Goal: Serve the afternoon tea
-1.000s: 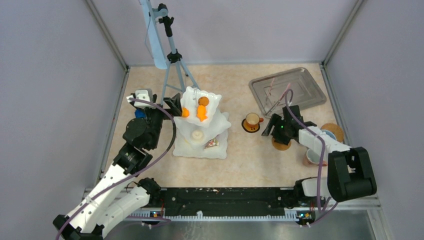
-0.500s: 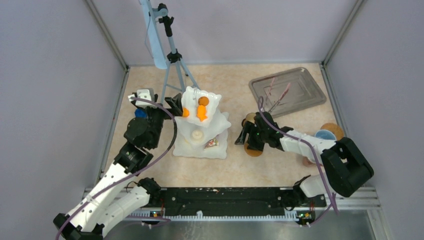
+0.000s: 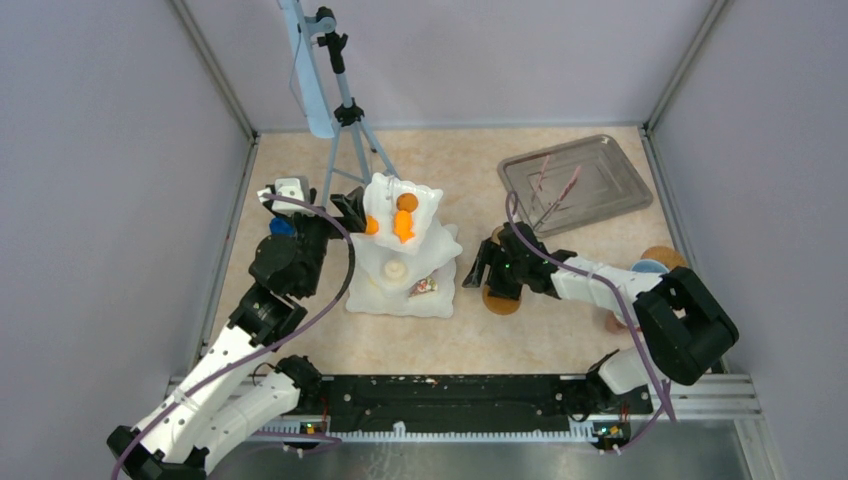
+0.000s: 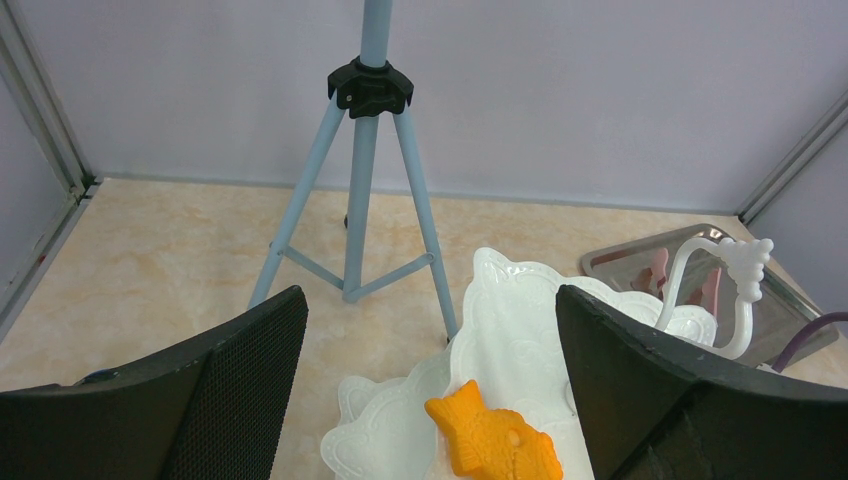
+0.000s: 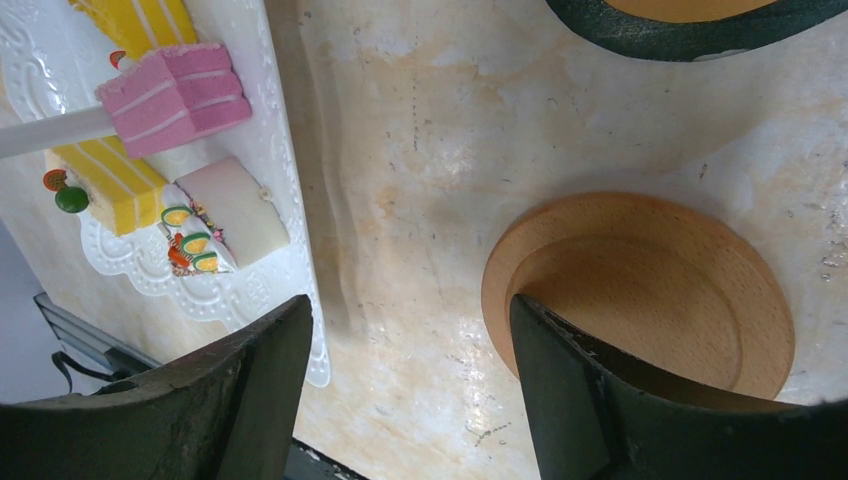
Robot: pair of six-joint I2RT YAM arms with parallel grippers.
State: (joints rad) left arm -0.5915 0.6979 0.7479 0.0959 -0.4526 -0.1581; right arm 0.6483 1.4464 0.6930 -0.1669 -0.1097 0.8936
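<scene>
Right tool [image 5: 405,320] wide (gripping nothing): wooden saucer [image 5: 640,290] under one finger, cake slice [image 5: 225,215] beside other.

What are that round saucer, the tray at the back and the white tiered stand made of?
Saucer: looks like pale wood, matt, faint grain. Tray: likely metal, grey and reflective. Tiered stand: probably glossy white plastic, moulded scalloped edges.

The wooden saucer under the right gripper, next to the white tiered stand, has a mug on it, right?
Not quite: the wooden saucer under the right gripper is empty, as the right wrist view shows. It does lie next to the white tiered stand.
</scene>
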